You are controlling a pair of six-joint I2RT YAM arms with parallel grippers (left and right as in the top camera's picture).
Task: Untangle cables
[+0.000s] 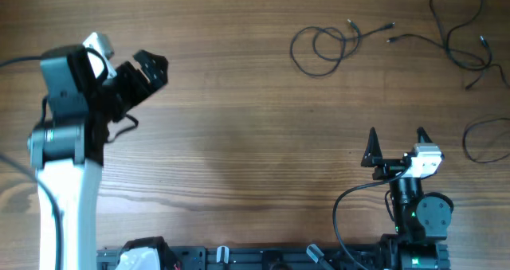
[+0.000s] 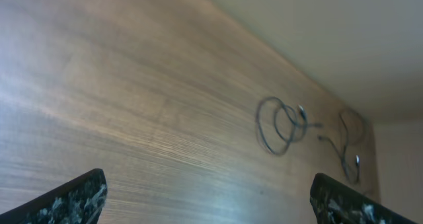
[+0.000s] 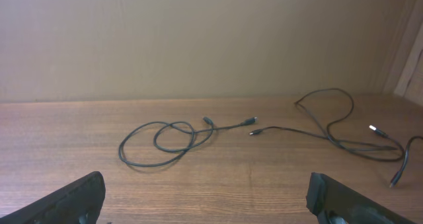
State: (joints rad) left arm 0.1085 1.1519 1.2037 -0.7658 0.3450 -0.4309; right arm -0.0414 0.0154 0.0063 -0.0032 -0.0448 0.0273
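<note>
A thin black cable coiled in two loops (image 1: 323, 45) lies at the far middle-right of the wooden table; it also shows in the left wrist view (image 2: 281, 121) and the right wrist view (image 3: 168, 141). A second, loosely curled cable (image 1: 458, 39) lies at the far right, also in the left wrist view (image 2: 347, 148) and the right wrist view (image 3: 337, 128). A third cable (image 1: 486, 138) curves at the right edge. My left gripper (image 1: 151, 67) is open and empty at the far left, far from the cables. My right gripper (image 1: 396, 142) is open and empty near the front, short of the cables.
The arms' thicker black cables run by the left base (image 1: 16, 63) and the right base (image 1: 351, 198). A black rail (image 1: 263, 258) lines the table's front edge. A beige wall (image 3: 198, 39) stands behind the table.
</note>
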